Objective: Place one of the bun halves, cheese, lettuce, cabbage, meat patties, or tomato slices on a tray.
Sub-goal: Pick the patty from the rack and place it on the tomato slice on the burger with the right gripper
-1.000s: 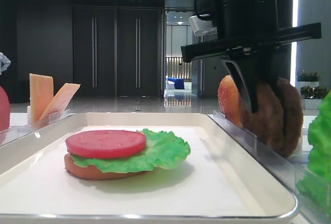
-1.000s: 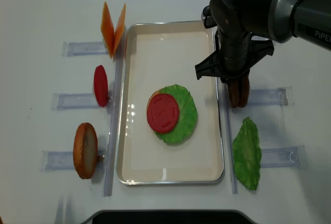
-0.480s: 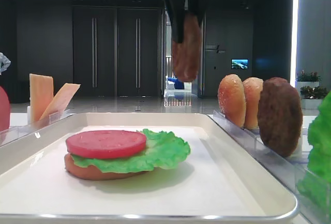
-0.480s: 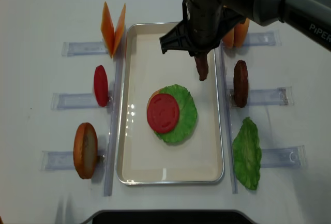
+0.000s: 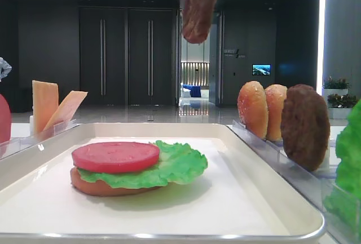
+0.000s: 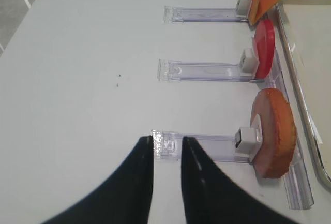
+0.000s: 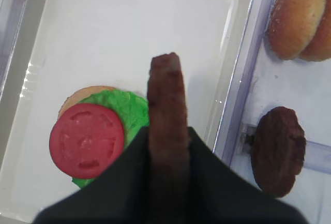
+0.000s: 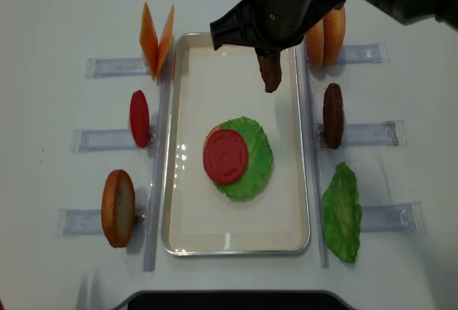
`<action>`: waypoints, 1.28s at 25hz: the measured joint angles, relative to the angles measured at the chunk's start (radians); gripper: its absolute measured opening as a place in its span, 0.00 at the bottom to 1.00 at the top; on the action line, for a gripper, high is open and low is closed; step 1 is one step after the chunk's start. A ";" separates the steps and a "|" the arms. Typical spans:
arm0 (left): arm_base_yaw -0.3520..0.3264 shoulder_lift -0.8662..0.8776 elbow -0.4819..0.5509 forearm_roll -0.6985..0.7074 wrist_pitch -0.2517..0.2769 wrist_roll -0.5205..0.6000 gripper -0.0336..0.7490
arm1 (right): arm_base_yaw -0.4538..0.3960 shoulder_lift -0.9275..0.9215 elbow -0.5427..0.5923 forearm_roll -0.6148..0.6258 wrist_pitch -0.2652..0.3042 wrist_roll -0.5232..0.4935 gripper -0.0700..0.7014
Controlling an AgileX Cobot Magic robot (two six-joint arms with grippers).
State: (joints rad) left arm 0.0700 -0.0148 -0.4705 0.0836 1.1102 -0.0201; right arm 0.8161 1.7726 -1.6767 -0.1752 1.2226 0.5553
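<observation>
One meat patty [image 8: 270, 74] hangs edge-down in right jaws above the tray [image 8: 236, 242]

Dark brown patty [image 8: 270, 74], white tray [image 8: 236, 242], red tomato [image 8: 225, 156]

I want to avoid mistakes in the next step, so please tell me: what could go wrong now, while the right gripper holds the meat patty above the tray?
1. The right gripper pinches the meat patty on edge, upright. If released like this, it may land on its rim and roll instead of lying flat.
2. The patty hangs beside the stack, not over the tomato slice; it could land on bare tray.
3. Lowering may push the lettuce aside.
</observation>
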 joint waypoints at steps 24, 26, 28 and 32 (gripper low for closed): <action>0.000 0.000 0.000 0.000 0.000 0.000 0.22 | 0.043 -0.126 0.345 0.509 -0.461 -0.241 0.23; 0.000 0.000 0.000 0.000 0.000 0.000 0.22 | 0.043 -0.126 0.381 0.511 -0.480 -0.245 0.23; 0.000 0.000 0.000 0.000 0.000 0.000 0.22 | 0.043 -0.126 0.417 0.518 -0.514 -0.248 0.23; 0.000 0.000 0.000 0.000 0.000 0.000 0.22 | 0.042 -0.126 0.445 0.527 -0.569 -0.283 0.23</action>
State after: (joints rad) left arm 0.0700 -0.0148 -0.4705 0.0836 1.1102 -0.0201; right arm 0.8581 1.6468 -1.2314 0.3520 0.6540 0.2720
